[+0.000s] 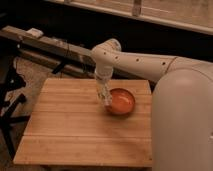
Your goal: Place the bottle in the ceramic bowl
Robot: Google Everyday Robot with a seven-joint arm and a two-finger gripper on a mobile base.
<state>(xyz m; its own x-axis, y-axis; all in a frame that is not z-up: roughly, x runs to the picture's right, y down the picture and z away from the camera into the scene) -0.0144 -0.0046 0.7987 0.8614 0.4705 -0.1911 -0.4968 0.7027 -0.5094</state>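
Note:
The ceramic bowl [121, 102] is small, round and shallow, glossy orange inside with a darker reddish rim, and it sits on the wooden table [75, 125] toward the back right. My white arm reaches in from the right and bends down over the table. My gripper [106, 98] hangs at the bowl's left rim, pointing down. A pale slim object shows at the gripper's tip by the rim; I cannot tell whether it is the bottle. No bottle shows elsewhere on the table.
My large white body [182, 122] fills the right side and hides the table's right edge. A long bench or rail [45, 44] runs behind the table. Dark stands and cables [10, 95] are on the floor at the left.

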